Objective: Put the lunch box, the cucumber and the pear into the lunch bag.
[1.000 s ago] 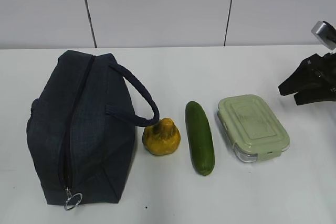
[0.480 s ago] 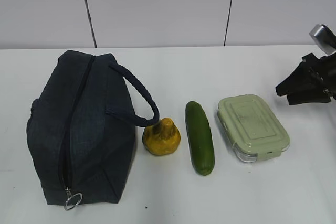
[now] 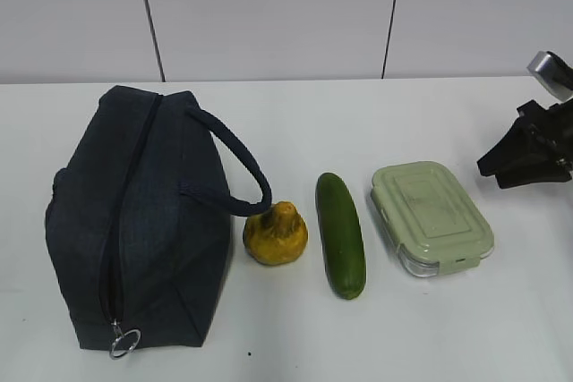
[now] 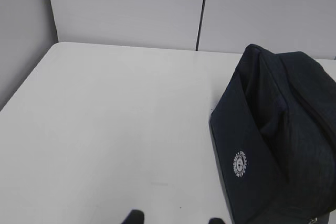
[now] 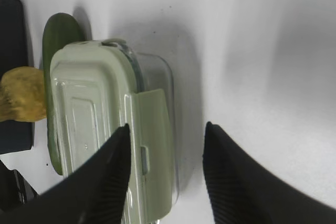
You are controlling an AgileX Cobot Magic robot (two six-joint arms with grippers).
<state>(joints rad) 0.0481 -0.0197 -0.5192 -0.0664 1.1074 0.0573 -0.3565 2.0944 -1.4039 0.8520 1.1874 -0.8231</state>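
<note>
Progress nil: lunch bag (image 3: 134, 221) zipped; pear (image 3: 276, 234), cucumber (image 3: 341, 234) and lunch box (image 3: 431, 216) lie in a row on the surface (image 3: 358, 337) beside it. Right gripper (image 5: 165, 150) hovers, jaws apart, empty; left gripper (image 4: 173, 219) likewise parted, empty.

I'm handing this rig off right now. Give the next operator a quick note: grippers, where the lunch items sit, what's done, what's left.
Left gripper: jaws apart, empty, over bare table left of the dark navy fabric lunch bag.
Right gripper: jaws apart, empty, to the right of the clear lunch box with the sage-green lid, not touching it.
Layout, left to right: bag, zipper shut; yellow-orange blotchy pear by its handle; dark green cucumber; lunch box.
Done: nothing packed.
Left: unzip the bag, then load all three items.
</note>
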